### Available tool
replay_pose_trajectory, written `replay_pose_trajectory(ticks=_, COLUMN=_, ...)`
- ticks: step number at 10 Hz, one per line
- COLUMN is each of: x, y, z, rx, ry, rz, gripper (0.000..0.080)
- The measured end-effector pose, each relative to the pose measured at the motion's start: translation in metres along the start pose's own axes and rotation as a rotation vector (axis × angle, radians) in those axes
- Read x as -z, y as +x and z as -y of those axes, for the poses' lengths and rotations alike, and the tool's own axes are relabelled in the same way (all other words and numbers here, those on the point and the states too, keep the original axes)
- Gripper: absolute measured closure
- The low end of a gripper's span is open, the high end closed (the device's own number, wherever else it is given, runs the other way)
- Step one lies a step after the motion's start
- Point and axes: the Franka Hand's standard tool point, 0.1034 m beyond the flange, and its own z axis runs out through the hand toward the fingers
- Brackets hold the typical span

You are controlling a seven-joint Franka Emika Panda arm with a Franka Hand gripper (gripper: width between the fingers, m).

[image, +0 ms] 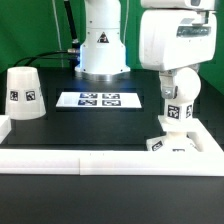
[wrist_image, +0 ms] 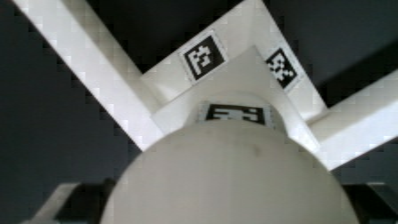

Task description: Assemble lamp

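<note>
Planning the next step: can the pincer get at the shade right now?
Probably not yet: the shade stands unobstructed, but the pincer seems closed on the bulb over the base.

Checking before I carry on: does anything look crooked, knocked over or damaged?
Nothing stands out. The gripper holds the bulb upright over the base at the exterior view's right. The shade stands upright, apart, at the left. No damage visible.
</note>
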Motion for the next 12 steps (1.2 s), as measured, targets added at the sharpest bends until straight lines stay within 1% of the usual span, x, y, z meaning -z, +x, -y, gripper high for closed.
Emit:
replay_pose_trajectory(ticks=3, x=0.0017, y=0.0050, z=0.0010, rx=-0.336, ry=-0.007, rz=-0.012, gripper=0.0222)
replay_pose_trajectory(ticks=7, x=0.0017, y=0.0055, z=-0.0018, rx=-0.692, ry=-0.013, rz=-0.031, gripper=0.0220)
replay_pose_trajectory(ticks=12, x=-0.0025, y=0.0049, z=0.0052, rx=-1.139, ry=-0.005, rz=-0.032, gripper=0.0220)
